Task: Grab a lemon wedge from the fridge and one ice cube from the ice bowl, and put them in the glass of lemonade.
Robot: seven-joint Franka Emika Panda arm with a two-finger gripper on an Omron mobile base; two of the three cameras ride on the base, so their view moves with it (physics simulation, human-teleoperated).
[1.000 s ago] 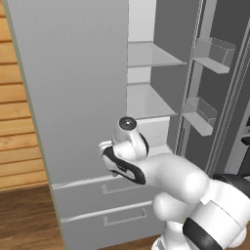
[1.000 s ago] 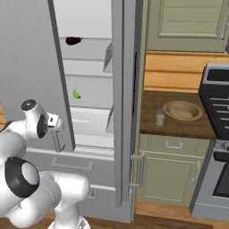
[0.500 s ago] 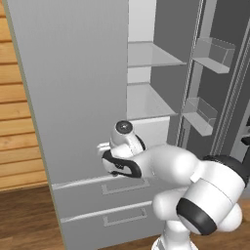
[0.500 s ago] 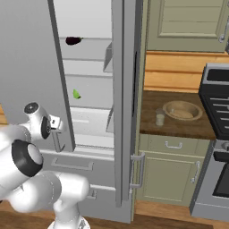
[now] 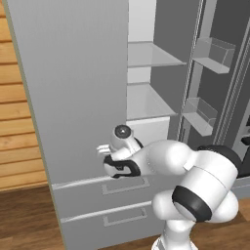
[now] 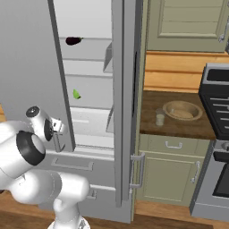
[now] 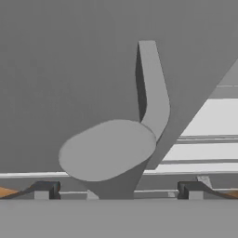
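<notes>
The fridge stands open, its right door swung out toward me. My gripper is at the left door's lower edge, open, with the door's bar handle between its fingertips. From the right base view the gripper is beside the door's edge. The lemon wedge, tiny and lime-green, lies on a white fridge shelf up and right of the hand. On the wooden counter right of the fridge, the glass of lemonade stands beside the tan ice bowl.
A small dark round item lies on the upper fridge shelf. The right fridge door stands open edge-on between the shelves and the counter. A dark stove is at the far right. Two fridge drawers sit below the hand.
The arm's elbow has swung higher, and the hand has turned a little. The gripper stays at the door handle; the door has not visibly moved.
</notes>
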